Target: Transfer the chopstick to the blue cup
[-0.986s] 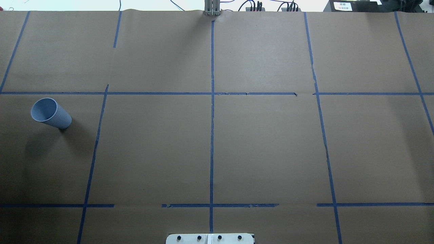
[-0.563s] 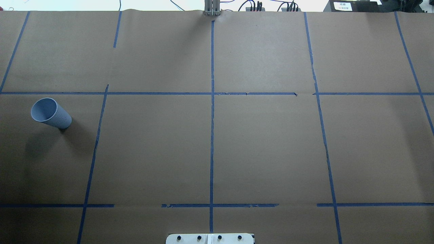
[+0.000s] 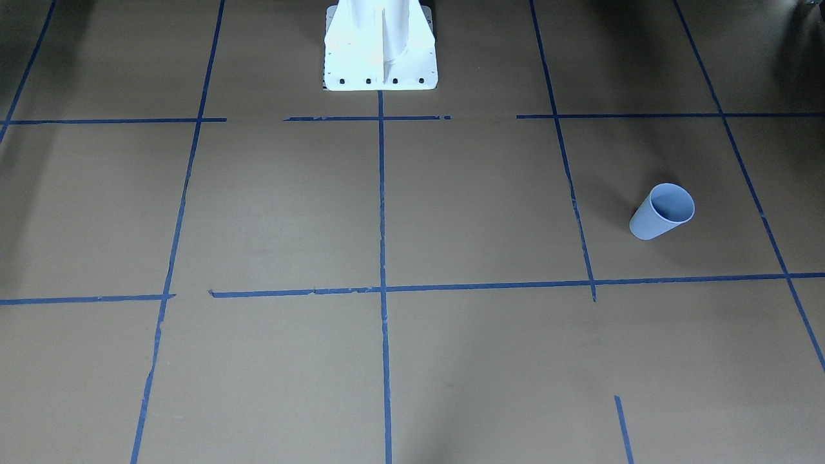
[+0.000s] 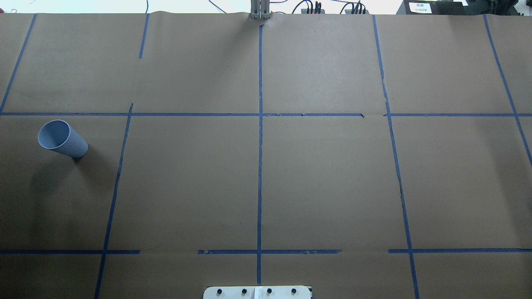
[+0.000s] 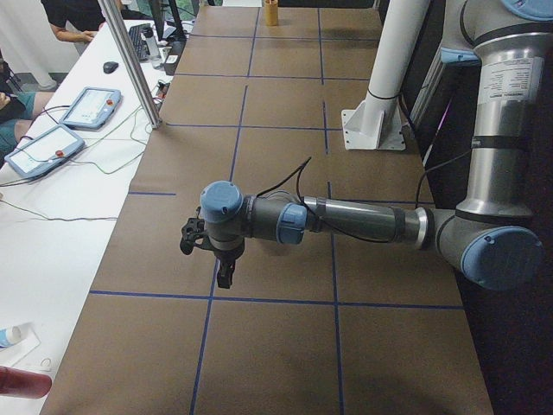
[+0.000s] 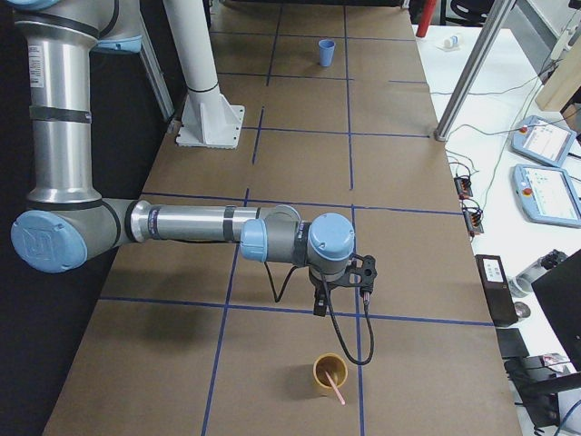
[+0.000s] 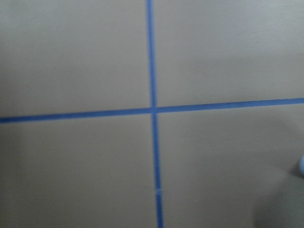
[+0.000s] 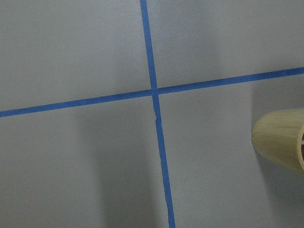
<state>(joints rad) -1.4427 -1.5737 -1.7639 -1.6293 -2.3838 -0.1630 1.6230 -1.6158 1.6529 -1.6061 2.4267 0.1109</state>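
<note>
The blue cup point(image 4: 62, 139) stands upright and empty on the left part of the table; it also shows in the front view point(image 3: 662, 211) and far off in the exterior right view point(image 6: 326, 52). A pale pink chopstick point(image 6: 337, 391) leans in a yellow cup point(image 6: 329, 374) at the table's right end. My right gripper point(image 6: 320, 305) hangs pointing down just beyond that yellow cup, apart from it. My left gripper point(image 5: 225, 277) points down over a tape crossing at the left end. Both show only in side views, so I cannot tell whether they are open or shut.
The table is covered in brown paper with blue tape grid lines point(image 4: 259, 166). The white robot base point(image 3: 380, 45) stands at the near middle edge. The yellow cup's side shows at the right edge of the right wrist view point(image 8: 280, 142). Operators' pendants lie beside the table point(image 6: 545, 173).
</note>
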